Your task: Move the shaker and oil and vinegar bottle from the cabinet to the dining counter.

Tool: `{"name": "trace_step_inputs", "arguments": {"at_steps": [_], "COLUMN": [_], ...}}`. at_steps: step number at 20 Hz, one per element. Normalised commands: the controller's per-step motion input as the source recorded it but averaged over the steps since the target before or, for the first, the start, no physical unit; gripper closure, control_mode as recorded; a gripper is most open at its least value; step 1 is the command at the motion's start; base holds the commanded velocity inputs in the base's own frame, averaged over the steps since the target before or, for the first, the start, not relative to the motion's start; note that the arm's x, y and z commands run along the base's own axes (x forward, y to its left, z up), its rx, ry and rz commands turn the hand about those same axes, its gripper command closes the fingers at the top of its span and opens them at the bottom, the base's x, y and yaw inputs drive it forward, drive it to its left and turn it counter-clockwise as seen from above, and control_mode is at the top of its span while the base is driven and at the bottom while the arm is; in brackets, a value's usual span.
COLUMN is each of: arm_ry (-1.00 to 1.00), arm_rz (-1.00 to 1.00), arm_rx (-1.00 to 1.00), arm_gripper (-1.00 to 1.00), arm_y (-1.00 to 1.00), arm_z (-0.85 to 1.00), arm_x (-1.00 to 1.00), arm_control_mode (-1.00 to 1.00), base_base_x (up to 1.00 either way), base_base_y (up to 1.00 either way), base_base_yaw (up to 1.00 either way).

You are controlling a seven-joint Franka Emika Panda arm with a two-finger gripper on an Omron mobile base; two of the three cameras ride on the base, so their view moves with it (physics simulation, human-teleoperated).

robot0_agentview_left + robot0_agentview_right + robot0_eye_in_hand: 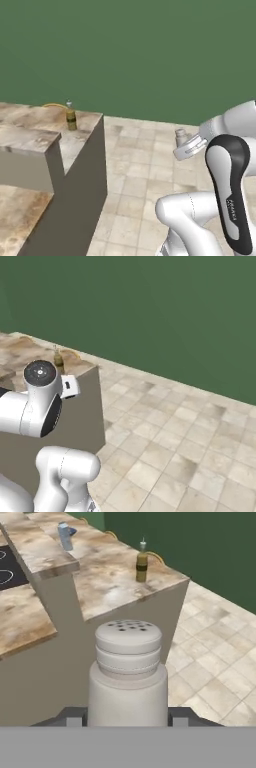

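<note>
My gripper point(128, 719) is shut on the shaker point(128, 672), an off-white cylinder with a perforated rounded cap that stands upright between the dark fingertips point(75, 719). In the left base view the shaker point(180, 135) rides in the air over the tiled floor, right of the dining counter point(30, 117). The oil and vinegar bottle point(142, 564), olive-yellow with a pale stopper, stands upright near the far corner of the marbled dining counter point(110, 587). The same bottle point(71, 119) point(58, 359) stands apart from the gripper. The cabinet is out of view.
A pale blue-grey carton point(65, 536) stands beside the raised marbled ledge beyond the bottle. A black cooktop point(7, 567) lies at the left. A green wall point(150, 50) closes the back. Beige tiled floor point(175, 446) spreads to the right of the counter's end.
</note>
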Motion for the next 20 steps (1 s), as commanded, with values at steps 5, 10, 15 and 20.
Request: {"name": "trace_step_inputs", "arguments": {"at_steps": [5,10,15,20], "arm_ry": [0.0,0.0,0.0,0.0], "arm_rz": [0.0,0.0,0.0,0.0], "arm_rx": [0.0,0.0,0.0,0.0], "arm_gripper": [1.0,1.0,1.0,1.0], "arm_y": [0.0,0.0,0.0,0.0], "arm_z": [0.0,0.0,0.0,0.0], "arm_x": [0.0,0.0,0.0,0.0], "arm_control_mode": [1.0,1.0,1.0,1.0], "base_base_x": [0.64,0.67,0.7,0.67], "base_base_y": [-0.7,-0.65,-0.57,-0.55], "base_base_yaw": [0.23,0.25,0.3,0.35]}}
